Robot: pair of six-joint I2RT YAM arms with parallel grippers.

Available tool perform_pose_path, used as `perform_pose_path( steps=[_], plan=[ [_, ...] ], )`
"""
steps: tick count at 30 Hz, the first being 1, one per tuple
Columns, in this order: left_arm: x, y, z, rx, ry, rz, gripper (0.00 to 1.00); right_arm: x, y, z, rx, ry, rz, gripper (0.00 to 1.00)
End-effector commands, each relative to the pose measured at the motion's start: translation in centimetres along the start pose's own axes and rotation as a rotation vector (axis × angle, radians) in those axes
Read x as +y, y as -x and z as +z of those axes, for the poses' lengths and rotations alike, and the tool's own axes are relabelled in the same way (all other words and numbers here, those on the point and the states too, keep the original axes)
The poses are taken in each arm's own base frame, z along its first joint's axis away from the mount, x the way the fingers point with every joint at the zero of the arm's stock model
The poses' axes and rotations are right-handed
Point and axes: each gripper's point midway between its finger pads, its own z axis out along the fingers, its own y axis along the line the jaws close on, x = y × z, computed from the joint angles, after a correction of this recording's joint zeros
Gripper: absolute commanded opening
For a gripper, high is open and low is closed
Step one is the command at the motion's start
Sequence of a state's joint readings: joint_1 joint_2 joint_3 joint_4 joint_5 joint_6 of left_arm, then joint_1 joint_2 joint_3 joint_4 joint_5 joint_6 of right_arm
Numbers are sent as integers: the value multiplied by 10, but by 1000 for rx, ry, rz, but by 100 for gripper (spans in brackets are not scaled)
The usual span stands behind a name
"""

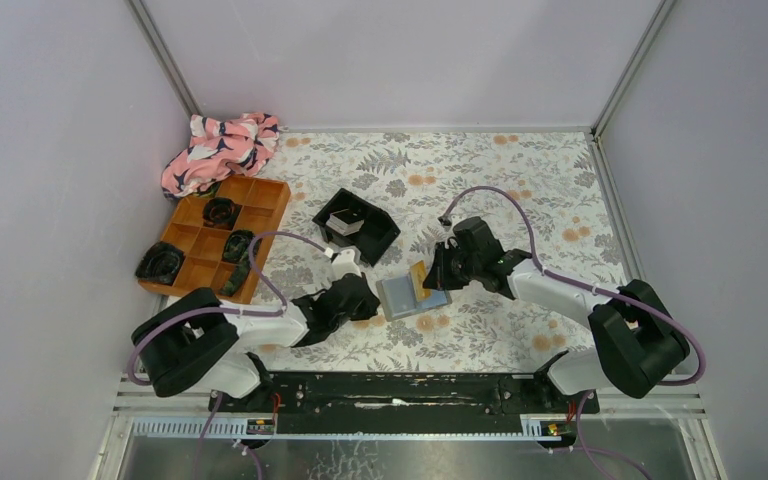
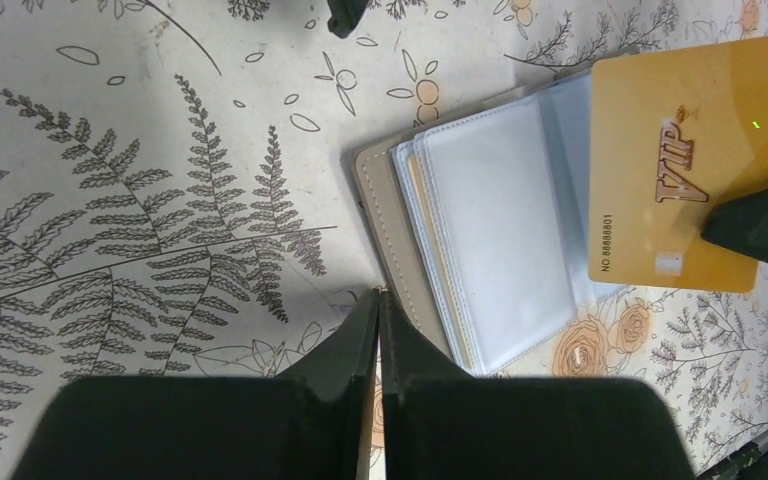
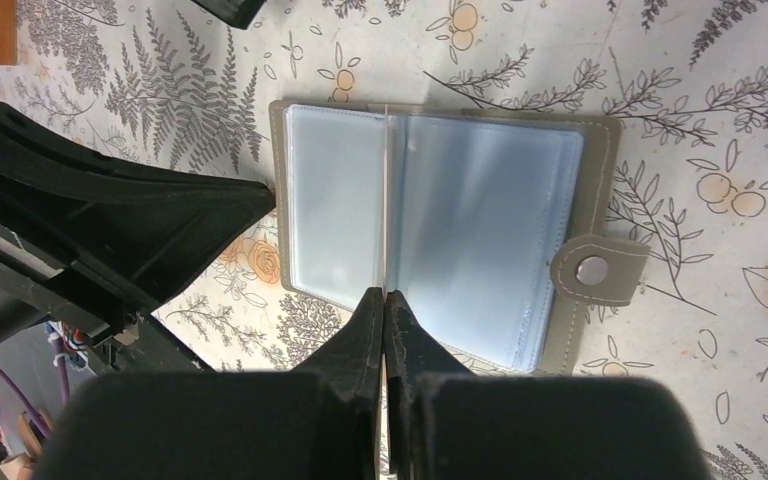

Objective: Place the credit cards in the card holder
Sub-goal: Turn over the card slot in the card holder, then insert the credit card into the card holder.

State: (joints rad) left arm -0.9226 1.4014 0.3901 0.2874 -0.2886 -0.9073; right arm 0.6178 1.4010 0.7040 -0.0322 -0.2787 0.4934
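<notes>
Right wrist view: gold plastic VIP card [image 2: 690, 150] pinched edge-on in right tool [image 3: 384, 300], upright over open grey-taupe folding card holder [image 3: 480, 230], closed left tool [image 2: 378, 300] at its left edge.

Pretty clearly a robotics lab rig, not anybody's home. The whole thing sits in a boxed-in cell with plain pale wall panels [image 1: 50, 180] on three sides, held by aluminium frame posts [image 1: 165, 62] at the corners. Two black-and-white robot arms, a left arm [image 1: 270, 322] and a right arm [image 1: 560, 290], are bolted to a black rail [image 1: 400, 388] along the near edge of the counter [image 1: 500, 165], with purple cables [image 1: 490, 188] looping off them. The counter has a grey fern-and-flower cloth over it, which looks homey, but the stuff on it is an odd mix: an orange compartment tray [image 1: 260, 195], a black square tray [image 1: 380, 238] and a bunched pink cloth [image 1: 218, 150] in the far corner.
</notes>
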Motion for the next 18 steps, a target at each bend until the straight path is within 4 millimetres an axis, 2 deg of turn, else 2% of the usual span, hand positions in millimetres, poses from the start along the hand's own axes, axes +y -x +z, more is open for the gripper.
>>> perform_pose_path(
  steps=[1,18],
  plan=[
    [-2,-1,5,-6,-1,5,5,5,10,-5,-41,45,-22,0],
    [-2,-4,12,10,12,9,4,1,-6,6,-2,101,28,0]
  ],
)
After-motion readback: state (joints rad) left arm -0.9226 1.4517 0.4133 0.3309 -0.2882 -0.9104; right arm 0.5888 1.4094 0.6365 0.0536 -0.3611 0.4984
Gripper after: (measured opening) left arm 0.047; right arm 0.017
